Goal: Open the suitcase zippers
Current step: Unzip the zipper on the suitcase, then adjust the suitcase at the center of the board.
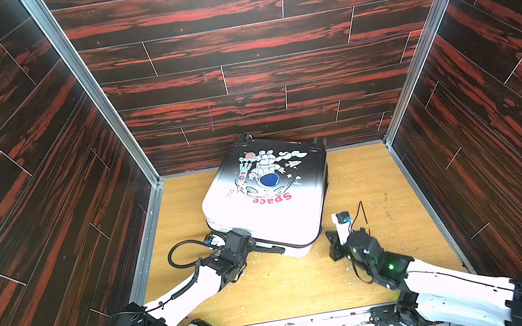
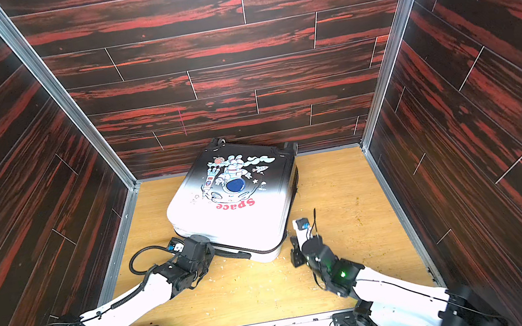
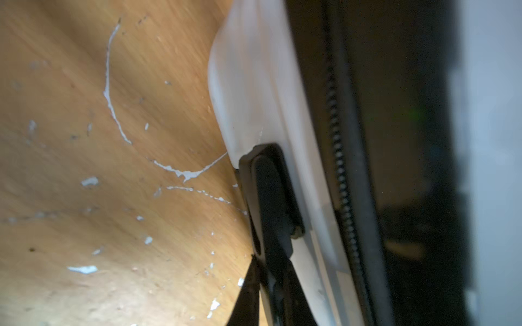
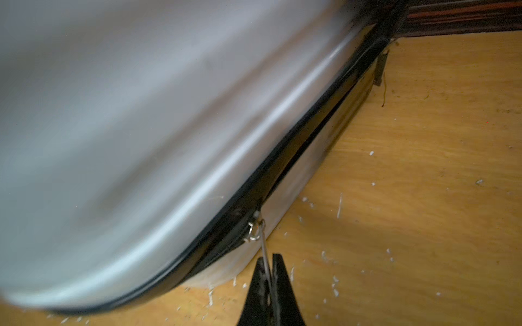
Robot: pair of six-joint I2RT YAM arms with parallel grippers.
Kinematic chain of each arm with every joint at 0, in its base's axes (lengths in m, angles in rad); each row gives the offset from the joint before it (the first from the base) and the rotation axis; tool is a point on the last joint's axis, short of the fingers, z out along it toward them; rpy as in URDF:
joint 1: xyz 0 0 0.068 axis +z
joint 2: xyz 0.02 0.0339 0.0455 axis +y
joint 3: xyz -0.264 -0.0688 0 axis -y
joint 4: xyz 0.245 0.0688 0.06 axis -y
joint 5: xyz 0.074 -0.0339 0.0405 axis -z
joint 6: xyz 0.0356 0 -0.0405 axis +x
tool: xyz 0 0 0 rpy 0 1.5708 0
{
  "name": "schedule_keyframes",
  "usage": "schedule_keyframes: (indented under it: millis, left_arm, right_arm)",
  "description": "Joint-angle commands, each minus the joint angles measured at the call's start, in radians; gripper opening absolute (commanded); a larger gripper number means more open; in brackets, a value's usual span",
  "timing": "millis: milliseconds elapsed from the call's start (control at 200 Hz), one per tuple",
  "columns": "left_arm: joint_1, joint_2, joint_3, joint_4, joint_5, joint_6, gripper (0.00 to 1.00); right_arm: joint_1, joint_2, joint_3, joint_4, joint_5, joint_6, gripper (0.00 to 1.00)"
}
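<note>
My right pincer (image 4: 269, 259) grips the pull tab (image 4: 262, 242), my left pincer (image 1: 254, 245) the handle (image 3: 269, 194), both closed. The zipper (image 4: 310, 135) gapes along one side; front not yet undone

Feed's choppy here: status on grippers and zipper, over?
Right gripper shut on pull tab. Left gripper shut on suitcase handle. Zipper parted along one side. Nothing blocking.
</note>
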Motion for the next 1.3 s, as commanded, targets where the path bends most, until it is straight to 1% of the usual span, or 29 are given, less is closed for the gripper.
schedule_keyframes:
  millis: [0, 125, 205, 276, 361, 396, 416, 446, 481, 506, 576, 606, 621, 732, 837, 887, 947, 1007, 1072, 1127, 1182, 1258, 1298]
  left_arm:
    - [0.048, -0.004, -0.007, -0.203, -0.125, 0.161, 0.00]
    - [0.048, -0.018, -0.004, -0.235, -0.087, 0.211, 0.00]
    - [0.049, -0.031, -0.002, -0.263, -0.075, 0.226, 0.00]
    - [0.049, -0.046, -0.002, -0.278, -0.074, 0.236, 0.00]
    - [0.049, -0.064, 0.005, -0.276, -0.046, 0.263, 0.00]
    - [0.049, -0.072, 0.005, -0.264, -0.028, 0.275, 0.00]
    - [0.048, -0.075, 0.003, -0.254, -0.015, 0.281, 0.00]
    - [0.047, -0.080, -0.004, -0.233, 0.012, 0.286, 0.00]
    - [0.045, -0.084, -0.013, -0.201, 0.043, 0.288, 0.00]
    - [0.044, -0.086, -0.021, -0.178, 0.062, 0.287, 0.00]
    - [0.041, -0.091, -0.039, -0.126, 0.100, 0.286, 0.00]
    - [0.040, -0.094, -0.044, -0.111, 0.110, 0.286, 0.00]
    - [0.039, -0.096, -0.048, -0.104, 0.114, 0.286, 0.00]
    - [0.035, -0.112, -0.057, -0.071, 0.134, 0.292, 0.00]
    - [0.027, -0.136, -0.050, -0.065, 0.138, 0.303, 0.00]
    - [0.013, -0.145, -0.044, -0.066, 0.136, 0.306, 0.00]
    - [-0.039, -0.149, -0.034, -0.056, 0.131, 0.317, 0.00]
    - [-0.123, -0.138, -0.015, -0.023, 0.130, 0.355, 0.00]
    - [-0.209, -0.102, 0.026, 0.018, 0.188, 0.438, 0.00]
    - [-0.257, -0.081, 0.074, 0.004, 0.248, 0.512, 0.08]
    - [-0.285, -0.094, 0.135, -0.064, 0.287, 0.602, 0.24]
    - [-0.287, -0.160, 0.217, -0.184, 0.363, 0.737, 0.47]
    - [-0.286, -0.212, 0.267, -0.267, 0.331, 0.790, 0.58]
  right_arm:
    - [-0.129, 0.089, 0.050, 0.167, 0.079, -0.049, 0.00]
    - [-0.204, 0.206, 0.083, 0.285, 0.053, -0.087, 0.00]
    - [-0.251, 0.253, 0.090, 0.353, 0.005, -0.090, 0.00]
    - [-0.281, 0.278, 0.092, 0.390, -0.031, -0.085, 0.00]
    - [-0.294, 0.267, 0.077, 0.398, -0.091, -0.091, 0.00]
    - [-0.294, 0.250, 0.067, 0.399, -0.114, -0.087, 0.09]
    - [-0.294, 0.237, 0.060, 0.397, -0.126, -0.083, 0.17]
    - [-0.294, 0.211, 0.049, 0.390, -0.142, -0.071, 0.32]
    - [-0.294, 0.177, 0.038, 0.368, -0.162, -0.053, 0.45]
    - [-0.294, 0.149, 0.033, 0.350, -0.185, -0.040, 0.51]
    - [-0.293, 0.071, 0.015, 0.292, -0.285, -0.017, 0.61]
    - [-0.291, 0.037, 0.006, 0.269, -0.329, -0.008, 0.73]
    - [-0.290, 0.022, 0.002, 0.254, -0.345, 0.000, 0.76]
    - [-0.287, -0.089, -0.011, 0.114, -0.477, 0.045, 0.78]
    - [-0.286, -0.225, -0.040, 0.014, -0.512, 0.106, 0.78]
    - [-0.286, -0.290, -0.033, -0.037, -0.489, 0.122, 0.77]
    - [-0.286, -0.329, 0.011, -0.109, -0.460, 0.126, 0.77]
    - [-0.286, -0.311, 0.093, -0.192, -0.422, 0.121, 0.77]
    - [-0.288, -0.245, 0.206, -0.307, -0.331, 0.121, 0.77]
    - [-0.289, -0.179, 0.304, -0.400, -0.239, 0.128, 0.77]
    - [-0.297, -0.109, 0.403, -0.476, -0.169, 0.131, 0.78]
    - [-0.303, -0.025, 0.507, -0.523, -0.157, 0.111, 0.79]
    - [-0.305, 0.013, 0.555, -0.537, -0.157, 0.109, 0.80]
